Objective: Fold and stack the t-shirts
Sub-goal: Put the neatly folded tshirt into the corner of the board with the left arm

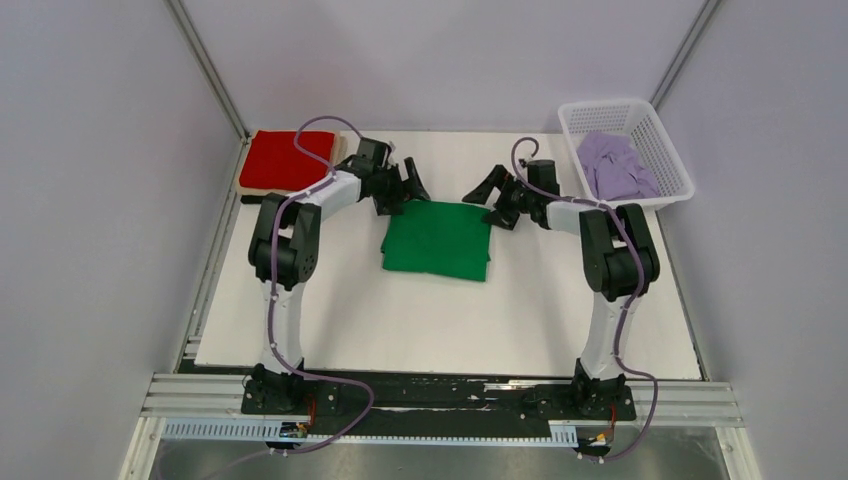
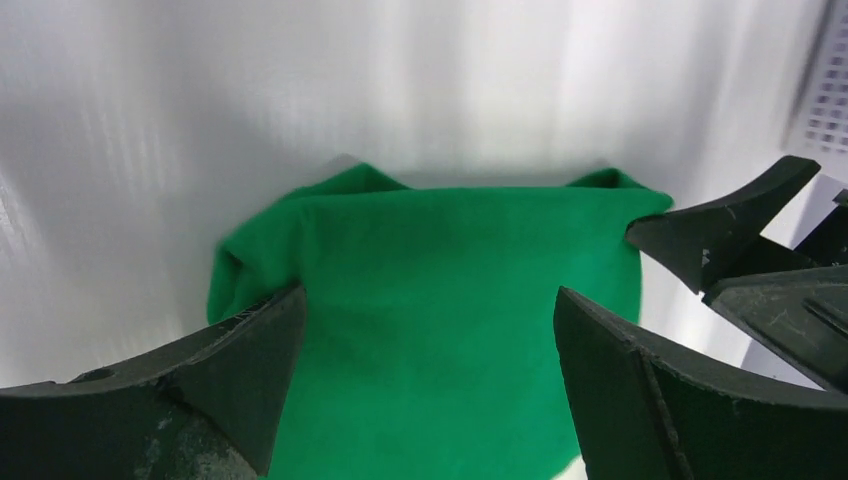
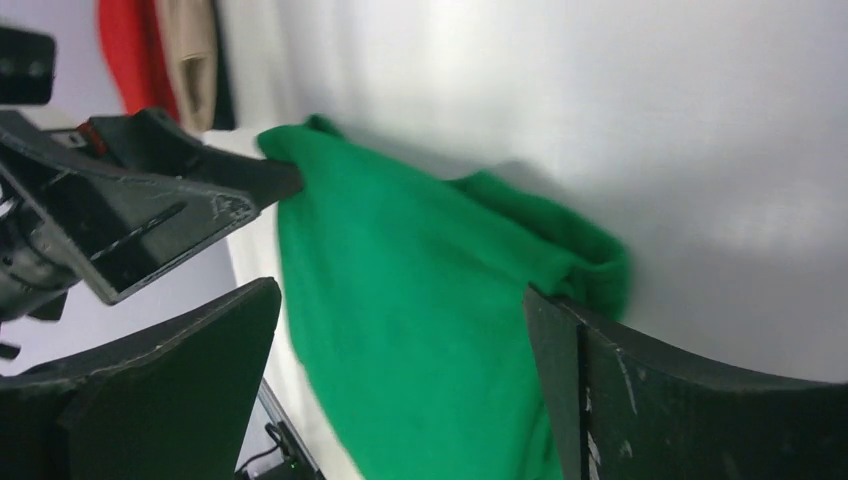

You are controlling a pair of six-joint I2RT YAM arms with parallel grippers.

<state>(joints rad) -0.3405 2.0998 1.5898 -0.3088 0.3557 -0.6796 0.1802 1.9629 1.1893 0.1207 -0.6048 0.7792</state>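
A bright green t-shirt [image 1: 437, 239] lies folded into a rectangle in the middle of the table; it also shows in the left wrist view [image 2: 430, 300] and the right wrist view [image 3: 420, 330]. My left gripper [image 1: 408, 187] is open and empty at the shirt's far left corner. My right gripper [image 1: 485, 188] is open and empty at its far right corner. A folded red t-shirt [image 1: 286, 160] tops a stack at the far left, with beige and black layers under it [image 3: 190, 55]. A lilac t-shirt [image 1: 615, 165] lies crumpled in the basket.
The white lattice basket [image 1: 650, 125] stands at the far right corner of the white table [image 1: 420, 320]. Grey walls close in the back and both sides. The arm bases sit on a rail at the near edge.
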